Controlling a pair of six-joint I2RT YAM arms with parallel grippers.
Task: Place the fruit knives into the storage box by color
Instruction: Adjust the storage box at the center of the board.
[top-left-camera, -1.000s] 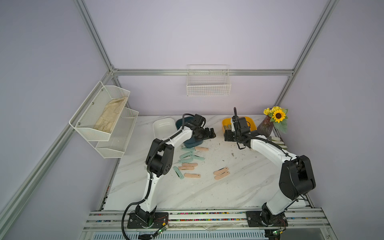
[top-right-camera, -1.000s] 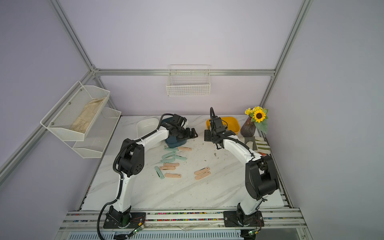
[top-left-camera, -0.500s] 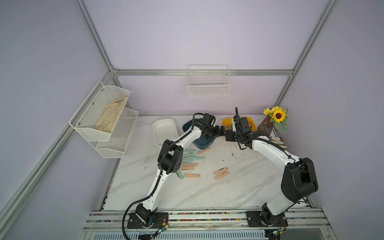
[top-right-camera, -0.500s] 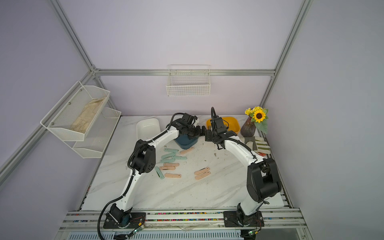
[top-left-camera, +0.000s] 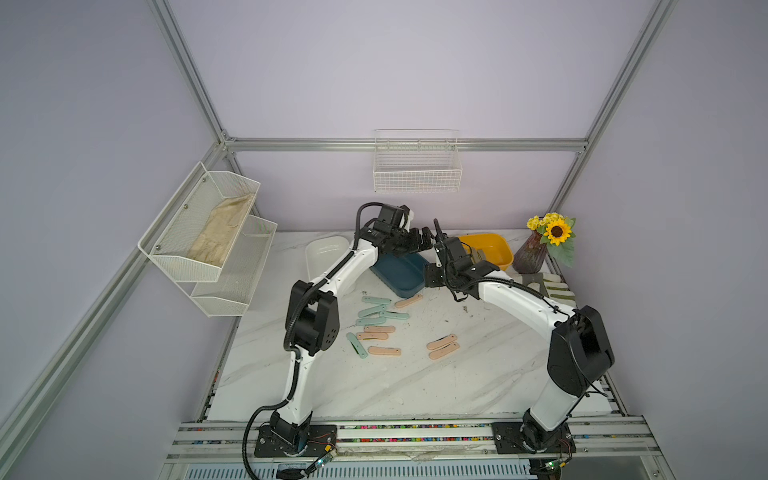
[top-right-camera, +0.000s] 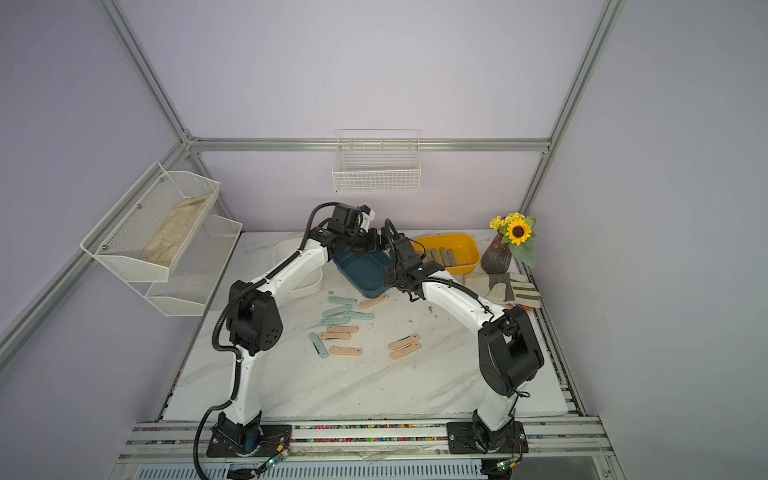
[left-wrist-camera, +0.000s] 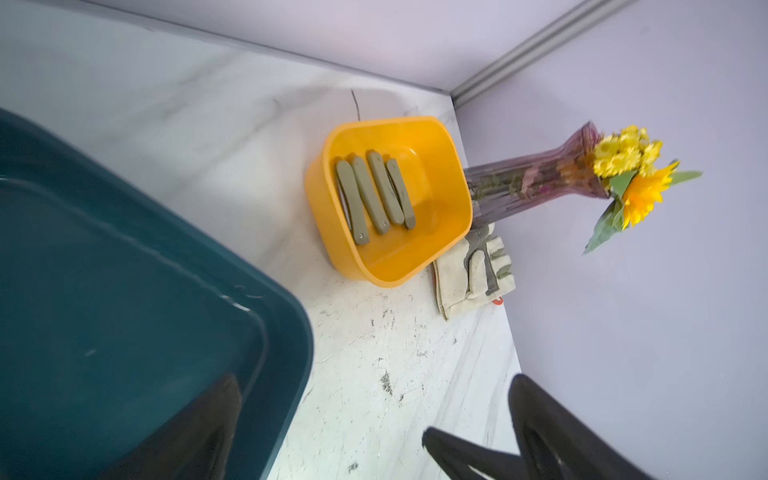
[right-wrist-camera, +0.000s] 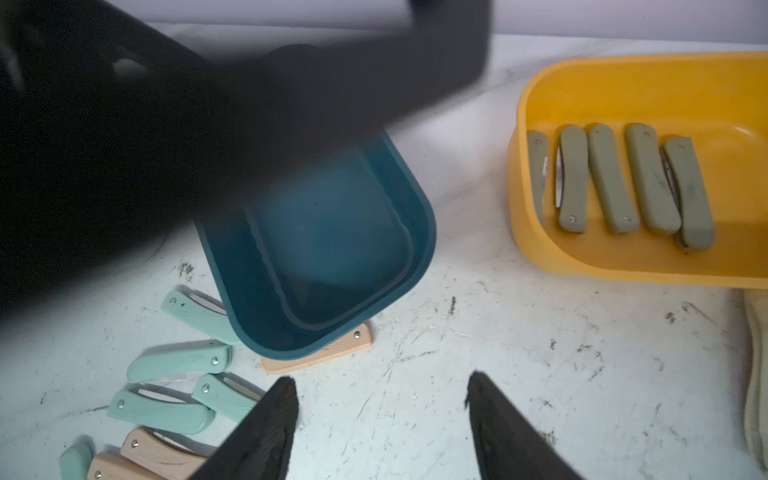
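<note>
Knives (top-left-camera: 384, 351) lay partly loose on the table (top-left-camera: 395, 386), partly boxed. Far left in both top views was a wall rack (top-left-camera: 232, 286) with a cloth (top-left-camera: 220, 237) in its upper tray. Right of it, a white box (top-left-camera: 328, 249) sat at the table's back, partly behind the left arm.

At centre frame, five mint knives (top-left-camera: 371, 310) formed a loose cluster, one of them lower left of the rest. Six pink knives (top-left-camera: 379, 329): two close together below the mint cluster, one alone lower down, one just beside the blue box (top-left-camera: 399, 270), and a pair side by side further right, well apart from the cluster. In the right wrist view the blue box's near rim covered part of that pink knife and of one mint knife. A basket (top-left-camera: 417, 174) hung on the back wall above.

Left gripper (top-left-camera: 424, 244) hovered over the blue box's far right end, jaws spread wide, nothing between them. Right gripper (top-left-camera: 432, 277) hung just right of the blue box over bare table, jaws partly apart, empty. The two grippers were close together; contact unclear.

Right of centre, the yellow box (top-left-camera: 496, 249) held five olive knives (top-right-camera: 442, 257) side by side. At upper right a vase (top-left-camera: 530, 255) with a sunflower stood just beside the yellow box. A glove (top-left-camera: 540, 282) lay flat below the vase.
</note>
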